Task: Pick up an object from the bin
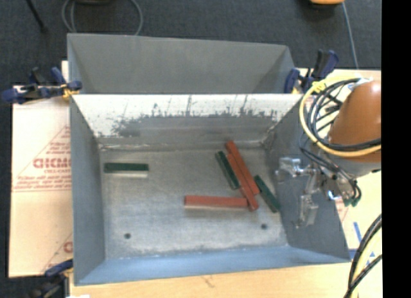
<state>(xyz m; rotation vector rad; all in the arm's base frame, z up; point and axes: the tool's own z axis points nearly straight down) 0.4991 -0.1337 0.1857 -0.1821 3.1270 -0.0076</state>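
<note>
End effector (307, 203) over right wall of bin (87, 181), near green bar (266, 194), opening indiscernible.

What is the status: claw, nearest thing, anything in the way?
Claw over right wall of bin. Nearest thing: dark green bar, just left of it. In the way: long red bar, lying against that green bar.

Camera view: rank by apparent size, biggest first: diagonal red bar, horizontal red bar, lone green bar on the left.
1. Diagonal red bar and horizontal red bar: they look about alike, so not ranked against each other; their ends meet on the right.
2. Lone green bar on the left: clearly smallest.
</note>
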